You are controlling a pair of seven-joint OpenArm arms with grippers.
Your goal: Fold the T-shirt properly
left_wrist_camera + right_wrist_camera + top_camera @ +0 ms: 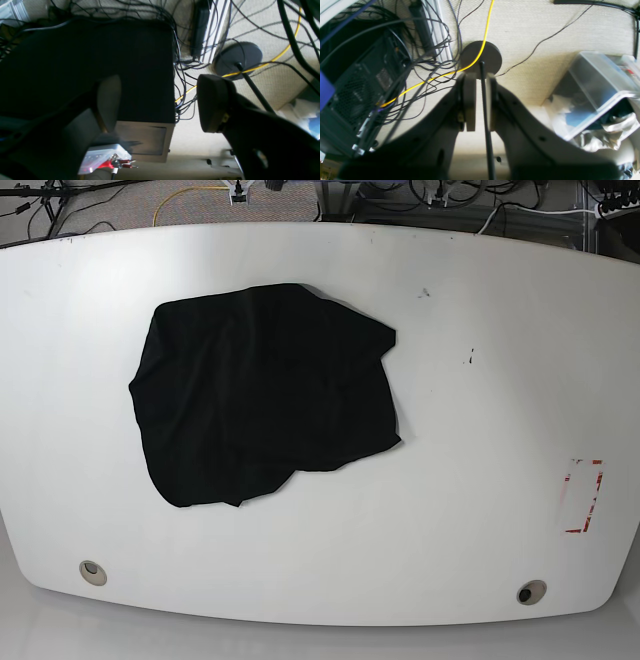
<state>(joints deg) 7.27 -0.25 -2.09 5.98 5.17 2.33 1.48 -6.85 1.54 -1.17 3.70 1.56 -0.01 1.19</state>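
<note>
One T-shirt lies crumpled on the white table, left of the table's middle in the base view, with bare top all round it. No arm shows in that view. The table also bears two round holes near its front edge, one below the T-shirt, one far to the right, and one red-edged mark well right of the T-shirt.

Both wrist cameras look down at the floor, not at the table. The left gripper stands spread wide, holding nothing. The right gripper is nearly pressed together, empty; a thin black rod stands behind the gap. One yellow cable crosses one round base. The left finger is blurred.
</note>
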